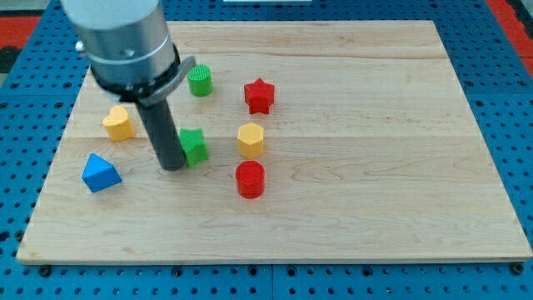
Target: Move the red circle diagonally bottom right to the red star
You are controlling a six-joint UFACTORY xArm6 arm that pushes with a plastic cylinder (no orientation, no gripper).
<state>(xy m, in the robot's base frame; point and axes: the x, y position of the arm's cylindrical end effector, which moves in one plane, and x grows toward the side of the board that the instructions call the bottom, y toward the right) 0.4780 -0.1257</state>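
Note:
The red circle [250, 179] stands on the wooden board, below the yellow hexagon [251, 139]. The red star [259, 96] sits above the hexagon, toward the view's top. My tip [171, 167] rests on the board left of the red circle, touching or almost touching the left side of the green star-shaped block [195, 146], which the rod partly hides.
A green circle [200, 81] stands near the view's top, right of the arm's grey body [125, 42]. A yellow block [119, 123] and a blue triangle [100, 172] lie at the view's left. The board's [375, 167] edges border a blue pegboard.

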